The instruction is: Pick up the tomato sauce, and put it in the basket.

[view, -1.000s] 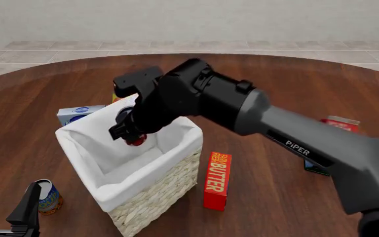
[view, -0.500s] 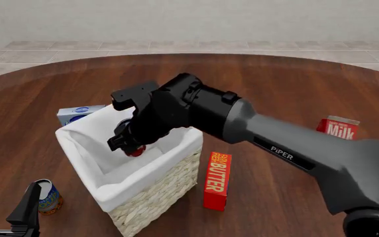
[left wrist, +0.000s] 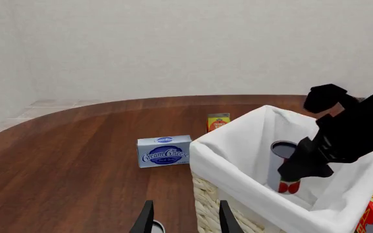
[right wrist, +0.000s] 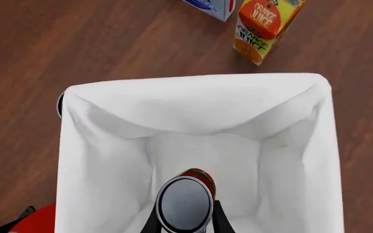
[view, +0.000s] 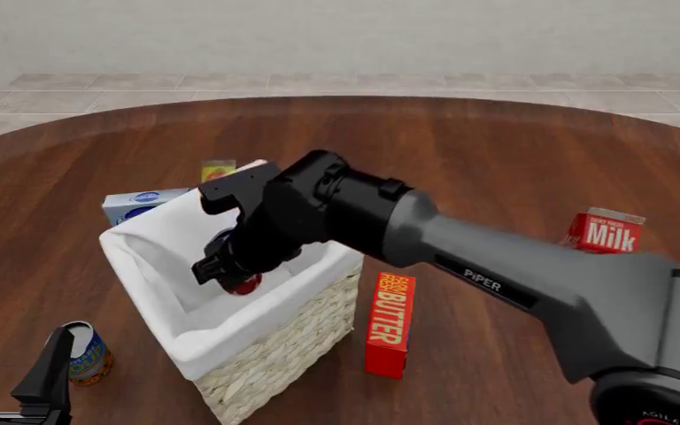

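Observation:
The tomato sauce [view: 243, 284] is a small can with a red and green label and a silver top [right wrist: 184, 204]. It hangs upright inside the basket [view: 279, 352], below the white liner rim [right wrist: 193, 92]. My right gripper [view: 229, 271] is shut on it from above, its fingers [right wrist: 218, 221] pressed to both sides. From the left wrist view the can [left wrist: 283, 167] sits beside the black right gripper [left wrist: 301, 167] within the basket [left wrist: 238, 165]. Whether the can touches the bottom is hidden. My left gripper [view: 15, 382] stands open near the front left edge, holding nothing.
A blue and orange can [view: 86, 354] stands by the left gripper. Behind the basket are a cream cheese box [view: 139, 202] and an orange juice carton [view: 217, 170]. A red butter box [view: 390, 310] lies right of the basket, a milk carton [view: 606, 232] further right.
The right arm has sunk lower, carrying the can deeper into the basket. The left arm has not moved.

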`<action>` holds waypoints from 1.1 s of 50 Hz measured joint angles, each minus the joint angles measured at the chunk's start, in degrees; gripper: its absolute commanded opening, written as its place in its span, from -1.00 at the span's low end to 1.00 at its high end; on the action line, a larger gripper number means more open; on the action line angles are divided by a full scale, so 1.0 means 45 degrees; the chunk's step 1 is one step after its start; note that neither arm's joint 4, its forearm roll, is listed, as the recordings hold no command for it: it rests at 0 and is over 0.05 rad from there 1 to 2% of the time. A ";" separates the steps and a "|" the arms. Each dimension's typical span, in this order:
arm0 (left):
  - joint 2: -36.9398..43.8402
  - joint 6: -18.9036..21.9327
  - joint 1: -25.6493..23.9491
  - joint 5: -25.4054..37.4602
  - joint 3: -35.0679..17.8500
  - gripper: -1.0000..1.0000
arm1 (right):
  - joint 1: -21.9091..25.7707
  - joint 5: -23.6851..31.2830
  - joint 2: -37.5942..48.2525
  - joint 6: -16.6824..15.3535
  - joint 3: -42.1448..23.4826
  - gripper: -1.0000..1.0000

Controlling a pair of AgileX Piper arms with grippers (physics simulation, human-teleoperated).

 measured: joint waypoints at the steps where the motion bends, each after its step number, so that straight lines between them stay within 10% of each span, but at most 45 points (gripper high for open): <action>1: 0.0000 0.0000 0.0000 0.0000 0.0000 1.00 | -0.0002 -0.0003 0.0019 0.0007 -0.0004 -1.00; 48: 0.0000 0.0000 0.0000 0.0000 0.0000 1.00 | -0.0180 -0.0137 0.0959 0.0166 -0.0429 -1.00; 49: 0.0000 0.0000 0.0000 0.0000 0.0000 1.00 | -0.0193 -0.0130 0.0970 0.0154 -0.0460 1.00; 55: 0.0000 -0.0001 0.0001 0.0000 0.0000 1.00 | -0.0248 -0.0122 0.1010 0.0209 -0.0568 1.00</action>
